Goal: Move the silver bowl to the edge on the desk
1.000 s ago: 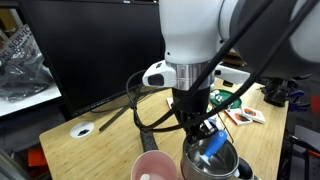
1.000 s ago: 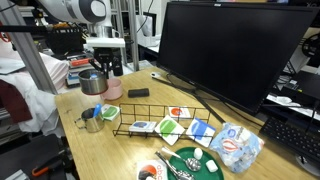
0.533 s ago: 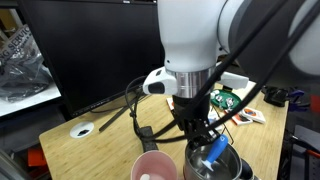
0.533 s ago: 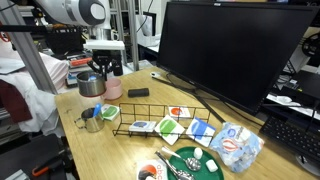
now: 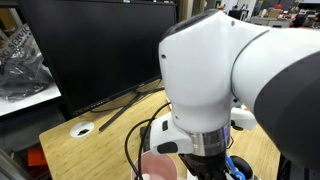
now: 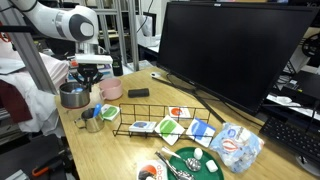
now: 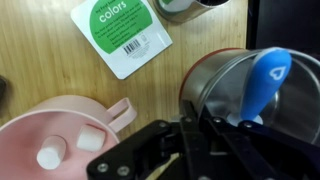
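Note:
The silver bowl (image 6: 73, 97) hangs from my gripper (image 6: 83, 86) at the near-left edge of the light wooden desk (image 6: 122, 154), left of the pink bowl (image 6: 110, 89). In the wrist view my gripper (image 7: 197, 124) is shut on the silver bowl's rim (image 7: 205, 75). A blue object (image 7: 269, 80) lies inside the bowl. In an exterior view my arm (image 5: 225, 90) hides the silver bowl, and the desk (image 5: 100, 147), its grommet hole (image 5: 82, 129), the monitor and the pink bowl show beside it.
The pink bowl (image 7: 60, 135) holds small white pieces. A green "colors" card (image 7: 124, 30) lies beside it. A small metal cup (image 6: 92, 120), a wire rack with cards (image 6: 165, 125), a green dish (image 6: 190, 163) and a large monitor (image 6: 225, 50) stand on the desk.
My gripper has carried the silver bowl away from the pink bowl, out toward the desk's edge. My arm now fills most of an exterior view.

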`<state>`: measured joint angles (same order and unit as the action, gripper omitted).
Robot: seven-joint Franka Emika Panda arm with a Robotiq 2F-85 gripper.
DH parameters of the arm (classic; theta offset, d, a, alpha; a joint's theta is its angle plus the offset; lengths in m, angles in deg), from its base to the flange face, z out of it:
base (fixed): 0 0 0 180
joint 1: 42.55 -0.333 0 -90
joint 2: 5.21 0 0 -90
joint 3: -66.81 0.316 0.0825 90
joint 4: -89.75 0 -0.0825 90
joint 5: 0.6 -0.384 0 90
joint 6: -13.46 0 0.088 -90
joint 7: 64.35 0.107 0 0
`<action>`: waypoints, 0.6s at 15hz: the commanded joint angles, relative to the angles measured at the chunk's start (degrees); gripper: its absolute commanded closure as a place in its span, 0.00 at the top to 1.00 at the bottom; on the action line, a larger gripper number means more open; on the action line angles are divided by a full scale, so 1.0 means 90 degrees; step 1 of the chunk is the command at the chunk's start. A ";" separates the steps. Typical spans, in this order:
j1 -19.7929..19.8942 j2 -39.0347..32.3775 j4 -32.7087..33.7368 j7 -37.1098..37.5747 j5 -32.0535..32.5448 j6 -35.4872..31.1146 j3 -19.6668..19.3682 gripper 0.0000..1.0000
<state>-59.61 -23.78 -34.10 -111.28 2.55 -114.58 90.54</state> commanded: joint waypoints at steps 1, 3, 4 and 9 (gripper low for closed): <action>0.0206 0.0063 -0.0340 -0.0488 -0.0418 -0.0906 0.0091 0.02; 0.0238 -0.0105 -0.0350 -0.0649 -0.0363 -0.1325 0.0042 0.02; 0.0265 -0.0202 -0.0338 -0.0745 -0.0302 -0.1477 0.0026 0.02; 0.0365 -0.0678 -0.0222 -0.1009 -0.0181 -0.1664 0.0003 0.02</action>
<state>-57.37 -28.86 -36.67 -118.28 0.62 -128.73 89.82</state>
